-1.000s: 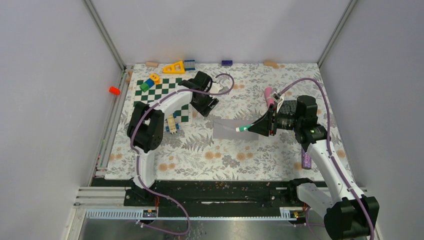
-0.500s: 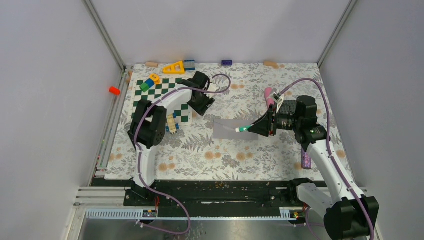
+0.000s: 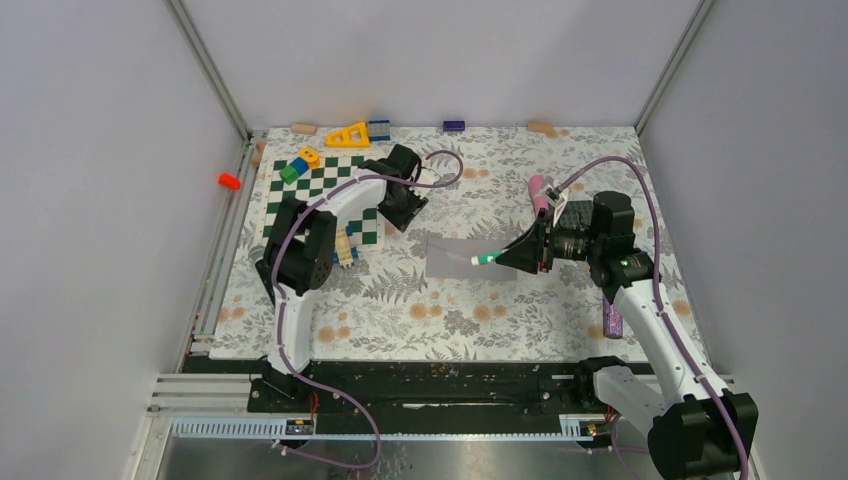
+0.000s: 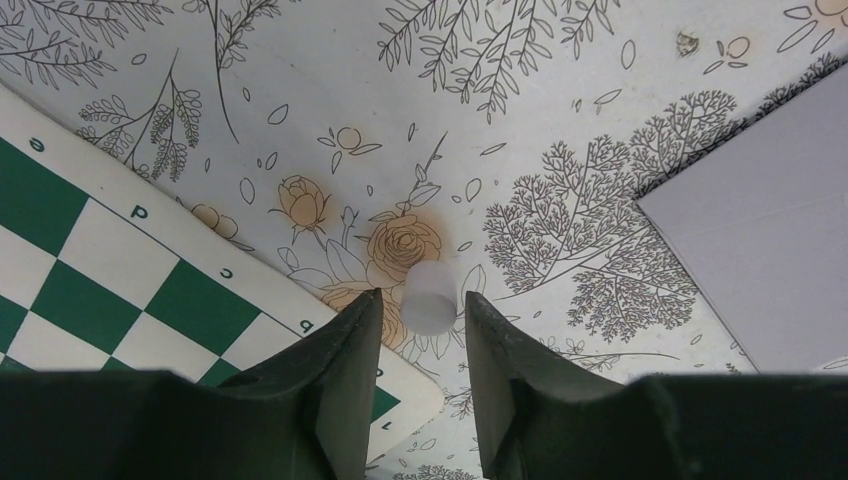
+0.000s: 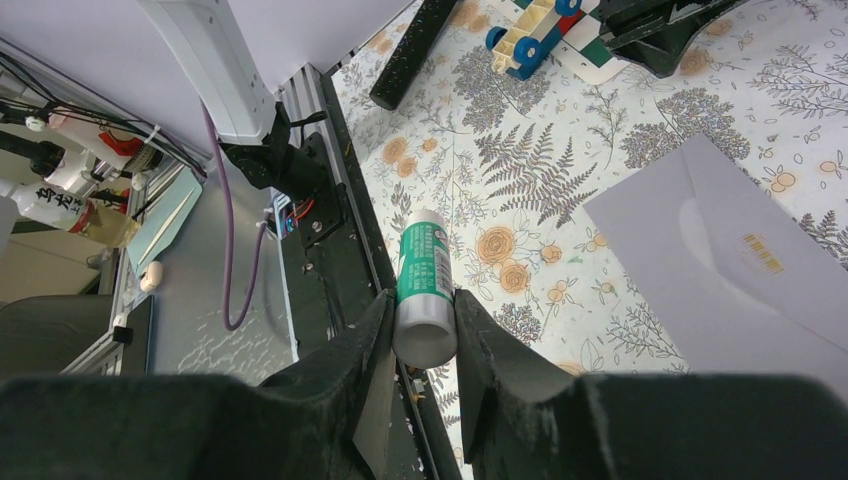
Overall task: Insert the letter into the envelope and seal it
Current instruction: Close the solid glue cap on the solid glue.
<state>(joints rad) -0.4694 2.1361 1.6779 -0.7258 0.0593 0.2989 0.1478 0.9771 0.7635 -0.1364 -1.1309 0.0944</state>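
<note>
The pale grey-lavender envelope lies flat in the middle of the floral table, also seen in the left wrist view and the right wrist view. The letter is not in view. My right gripper hovers at the envelope's right edge, shut on a green and white glue stick whose tip points left over the envelope. My left gripper is low over the table left of the envelope, jaws apart around a small white cap, a thin gap on each side.
A green and white chessboard with coloured blocks lies just left of the left gripper. A blue and white toy car sits by its corner. A pink object and a purple marker lie at the right.
The left gripper has drawn slightly back to the left and its jaws have narrowed around the white cap. The right arm and glue stick have not moved.
</note>
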